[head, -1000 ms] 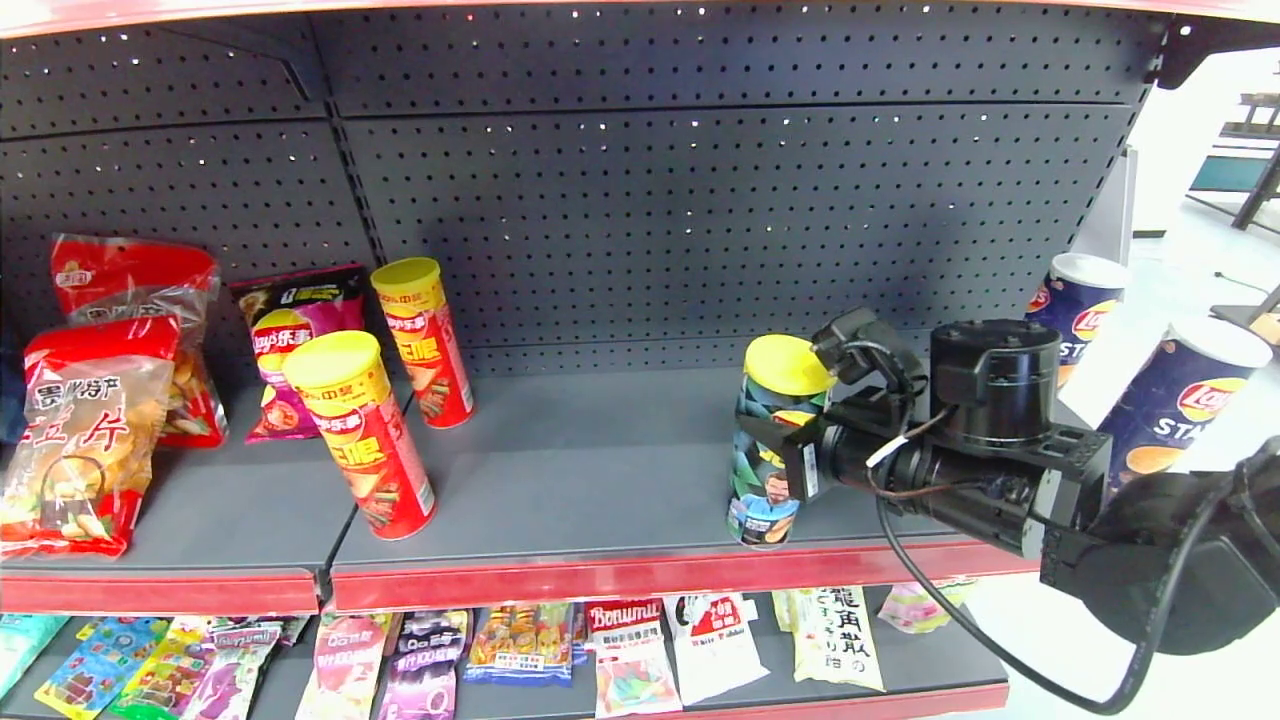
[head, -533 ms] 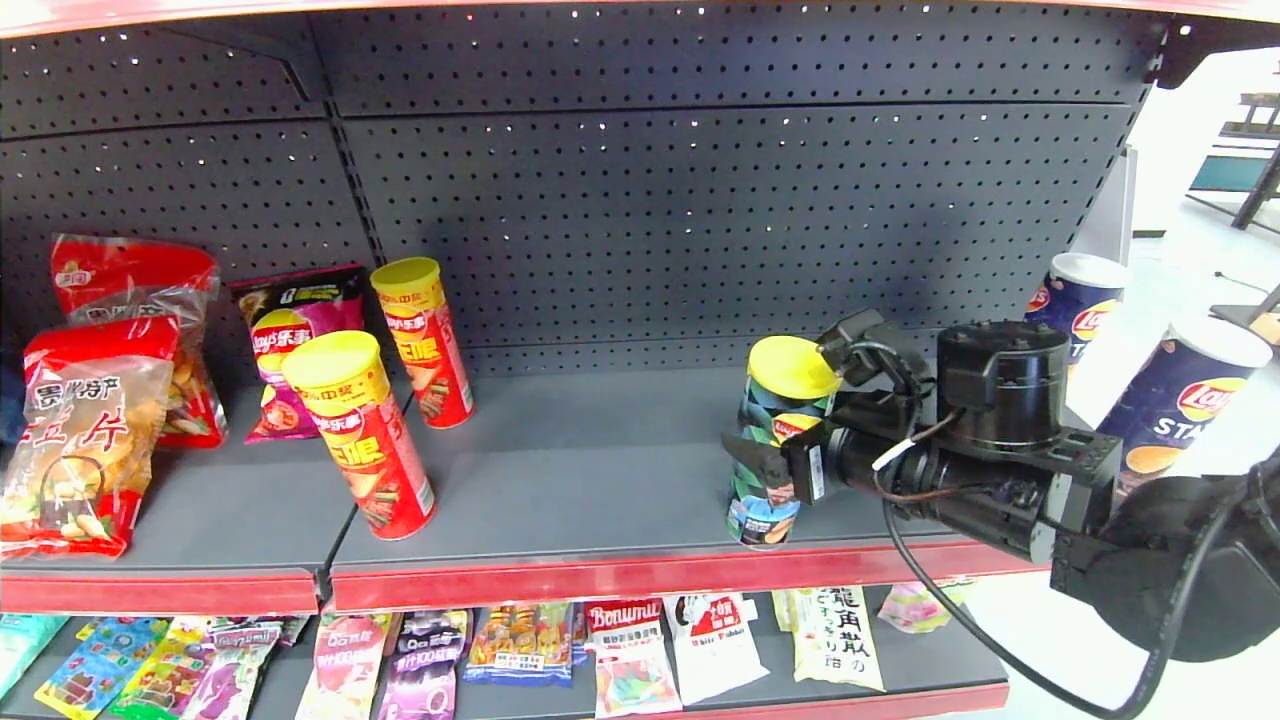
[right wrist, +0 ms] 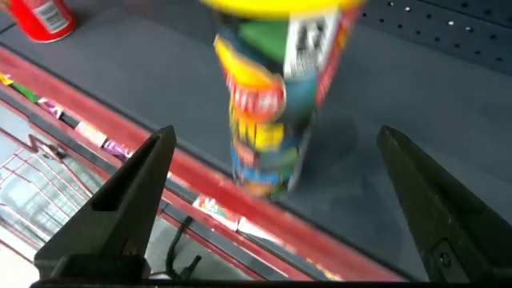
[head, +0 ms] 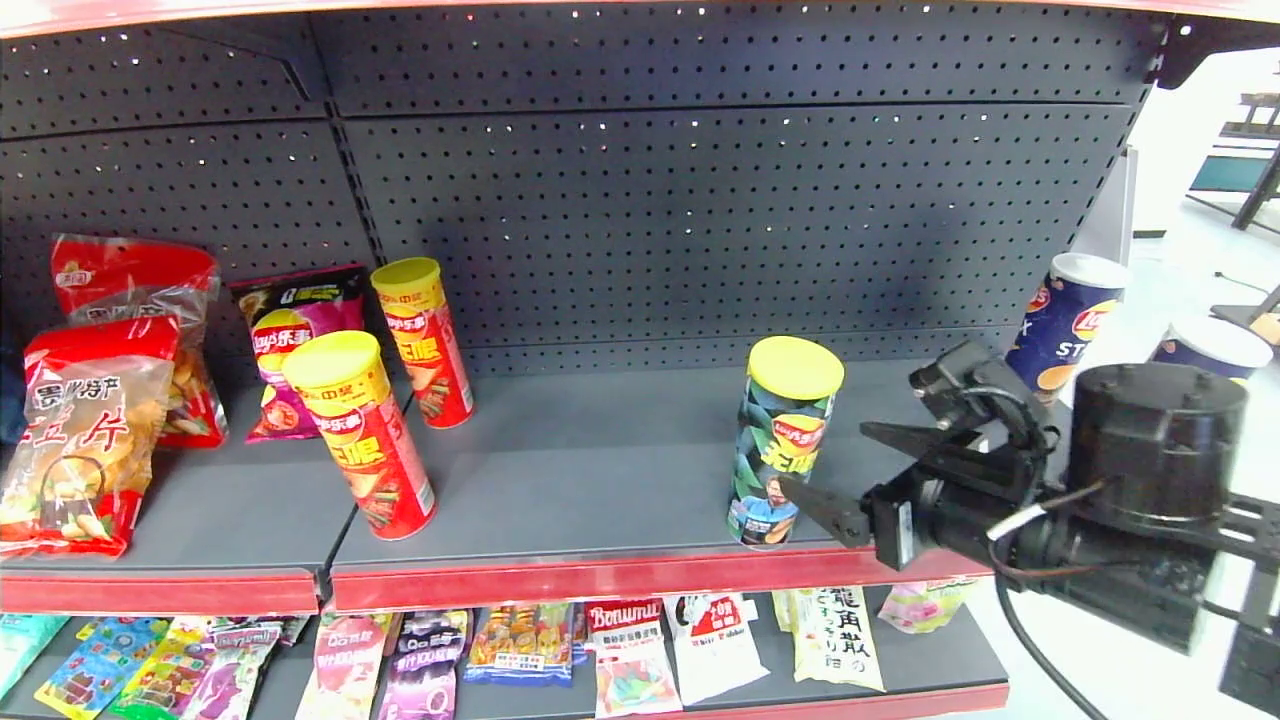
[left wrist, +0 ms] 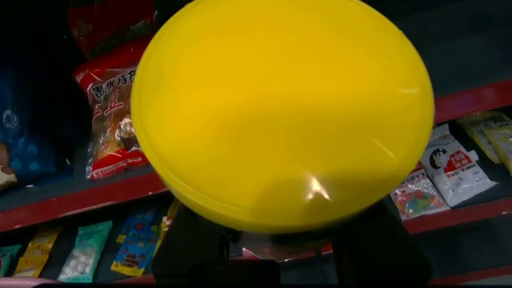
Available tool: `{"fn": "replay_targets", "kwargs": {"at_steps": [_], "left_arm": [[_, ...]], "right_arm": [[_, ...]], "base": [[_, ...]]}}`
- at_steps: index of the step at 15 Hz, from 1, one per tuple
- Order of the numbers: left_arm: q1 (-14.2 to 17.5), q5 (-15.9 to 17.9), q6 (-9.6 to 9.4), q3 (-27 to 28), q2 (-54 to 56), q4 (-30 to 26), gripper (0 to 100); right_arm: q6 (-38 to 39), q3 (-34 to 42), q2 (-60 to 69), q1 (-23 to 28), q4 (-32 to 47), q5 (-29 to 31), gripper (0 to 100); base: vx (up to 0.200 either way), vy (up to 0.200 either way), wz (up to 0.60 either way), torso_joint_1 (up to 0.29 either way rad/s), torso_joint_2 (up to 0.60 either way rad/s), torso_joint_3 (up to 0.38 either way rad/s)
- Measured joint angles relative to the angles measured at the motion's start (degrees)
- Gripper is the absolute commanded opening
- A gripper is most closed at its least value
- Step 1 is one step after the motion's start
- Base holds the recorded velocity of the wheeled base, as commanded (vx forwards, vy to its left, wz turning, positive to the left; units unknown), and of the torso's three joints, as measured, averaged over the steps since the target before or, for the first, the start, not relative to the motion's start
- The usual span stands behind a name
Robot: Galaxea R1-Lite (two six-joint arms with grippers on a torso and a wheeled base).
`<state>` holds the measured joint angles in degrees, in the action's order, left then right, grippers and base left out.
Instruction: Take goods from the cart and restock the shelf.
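Observation:
A green chip can point(head: 785, 440) with a yellow lid stands upright near the front edge of the grey shelf point(head: 600, 470). My right gripper point(head: 828, 458) is open just to its right, clear of the can, one finger on each side of the line to it. In the right wrist view the can point(right wrist: 276, 120) stands beyond the open gripper point(right wrist: 276, 138), between the two spread fingers point(right wrist: 136, 192). In the left wrist view a big yellow can lid point(left wrist: 280, 104) sits right before the camera, with the left gripper point(left wrist: 280, 256) shut on that can below it.
Two red cans point(head: 365, 435) point(head: 425, 340) and snack bags point(head: 85, 440) stand at the shelf's left. Blue cans point(head: 1065, 310) point(head: 1205, 345) are at the far right. Packets point(head: 630, 650) line the lower shelf. Bare shelf lies between the red cans and the green can.
My right gripper has opened, let go of the green can and drawn back to the right. The can stays upright on the shelf.

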<state>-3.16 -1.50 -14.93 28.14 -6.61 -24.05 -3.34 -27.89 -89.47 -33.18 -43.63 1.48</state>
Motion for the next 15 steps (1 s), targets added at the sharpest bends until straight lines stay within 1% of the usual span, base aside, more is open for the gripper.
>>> {"fn": "replay_targets", "kwargs": {"at_steps": [2, 3, 5, 7, 9, 10, 12, 14, 15], "left_arm": [[-0.01, 0.05, -0.04, -0.02, 0.0, 0.02, 0], [-0.09, 0.17, -0.09, -0.06, 0.05, 0.0, 0], [-0.11, 1.26, -0.37, 0.11, 0.09, 0.02, 0], [-0.09, 1.1, -1.71, 0.2, -0.2, 0.07, 0], [-0.09, 1.18, -1.89, 0.22, -0.61, 0.13, 0], [-0.09, 1.28, -1.89, 0.17, -0.67, 0.13, 0], [-0.09, 1.1, -1.89, -0.02, -0.63, 0.11, 0], [-0.11, 1.04, -1.87, -0.13, -0.63, 0.05, 0], [-0.12, 1.21, -1.87, -0.17, -0.59, 0.09, 0]], "right_arm": [[-0.56, 4.61, 6.1, 0.39, 0.26, 0.02, 100], [-2.57, 6.79, 9.97, 1.1, 1.29, 0.77, 100], [-6.84, 9.57, 18.3, 4.91, 6.63, 1.15, 100], [-9.46, 10.69, 28.0, 12.3, 15.63, 0.87, 100], [-10.97, 10.31, 37.85, 20.39, 27.4, -0.02, 100], [-11.37, 9.98, 42.58, 23.02, 32.79, -0.35, 100], [-12.09, 9.42, 51.05, 26.51, 42.0, -0.74, 100], [-12.39, 9.11, 57.31, 27.92, 47.04, -0.82, 100], [-12.47, 8.98, 59.48, 28.26, 47.59, -0.61, 100]], "base": [[0.0, 0.0, 0.0, 0.0, 0.0, 0.0], [0.0, 0.0, 0.0, 0.0, 0.0, 0.0], [0.0, 0.0, 0.0, 0.0, 0.0, 0.0], [0.0, 0.0, 0.0, 0.0, 0.0, 0.0], [0.0, 0.0, 0.0, 0.0, 0.0, 0.0], [0.0, 0.0, 0.0, 0.0, 0.0, 0.0], [0.0, 0.0, 0.0, 0.0, 0.0, 0.0], [-0.2, 0.0, 0.0, 0.002, 0.0, 0.005], [0.0, 0.0, 0.0, 0.0, 0.0, 0.0]]}}
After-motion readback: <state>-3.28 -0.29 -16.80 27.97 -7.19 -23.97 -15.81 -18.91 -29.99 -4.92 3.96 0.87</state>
